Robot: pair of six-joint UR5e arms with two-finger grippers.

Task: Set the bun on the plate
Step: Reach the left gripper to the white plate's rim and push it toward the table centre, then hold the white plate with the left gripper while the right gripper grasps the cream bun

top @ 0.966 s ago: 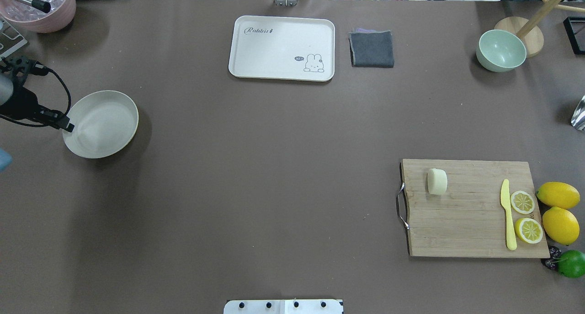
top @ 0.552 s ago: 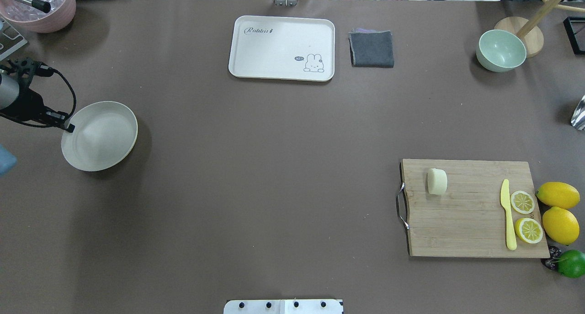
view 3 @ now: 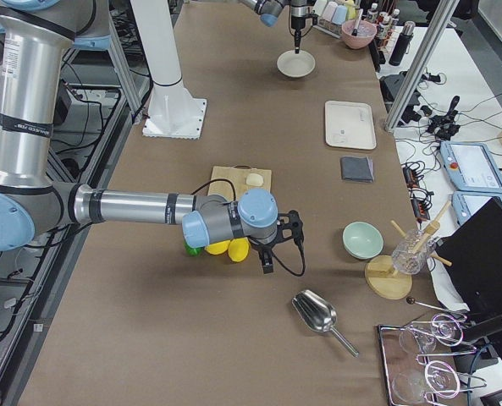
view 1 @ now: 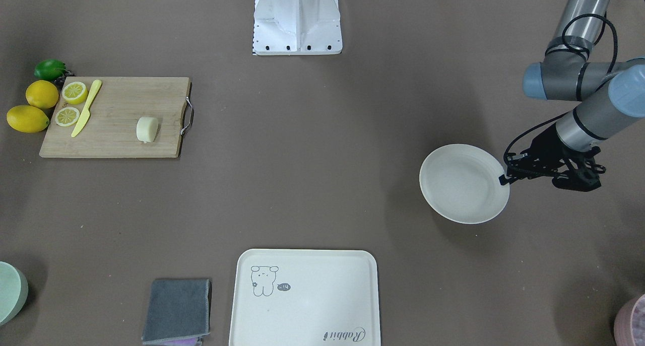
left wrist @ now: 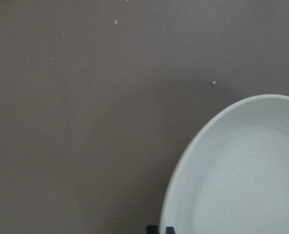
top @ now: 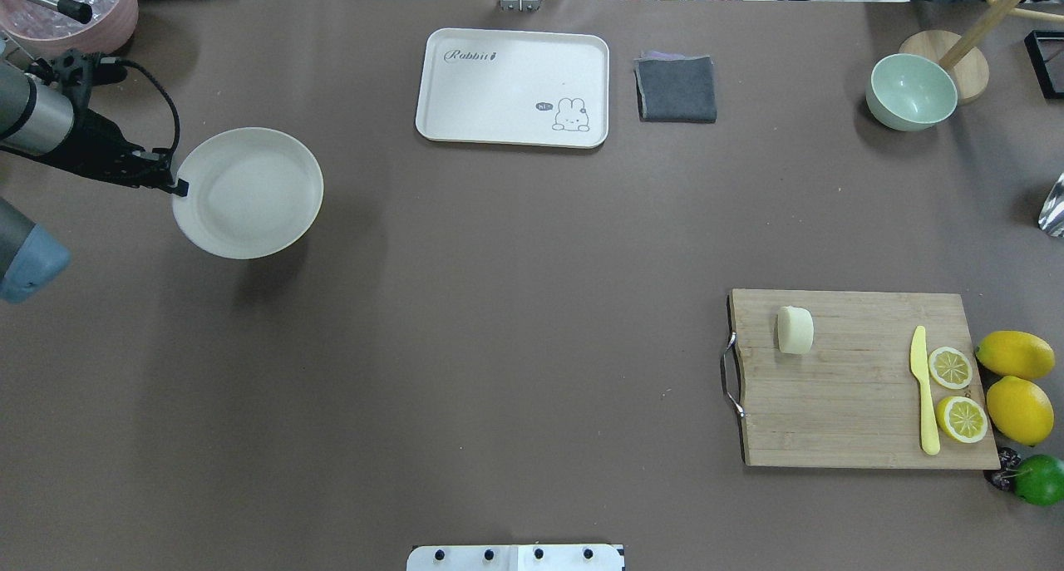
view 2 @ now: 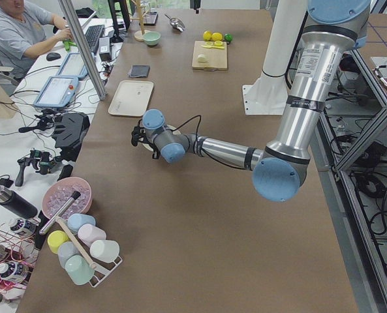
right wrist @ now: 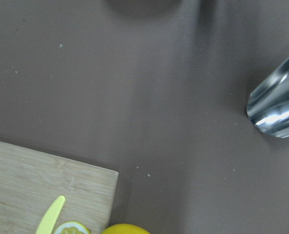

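The bun point(top: 795, 330), a pale stubby roll, lies on the left part of the wooden cutting board point(top: 856, 388); it also shows in the front view as the bun point(view 1: 146, 129). The round off-white plate point(top: 249, 195) hangs above the table at the far left, its shadow offset below it. My left gripper point(top: 179, 186) is shut on the plate's left rim. In the left wrist view the plate point(left wrist: 241, 175) fills the lower right. My right gripper point(view 3: 267, 254) shows in the exterior right view, beside the lemons, and at the top edge of the left view; I cannot tell whether it is open or shut.
On the board lie a yellow knife point(top: 923, 392) and two lemon slices point(top: 950, 367); whole lemons point(top: 1016, 355) and a lime sit at its right. A cream tray point(top: 513, 87), grey cloth point(top: 677, 89) and green bowl point(top: 911, 93) stand at the back. A metal scoop point(right wrist: 278, 105) lies far right.
The left gripper has carried the plate away from the robot and toward the table's middle. The bun and the rest have not moved.
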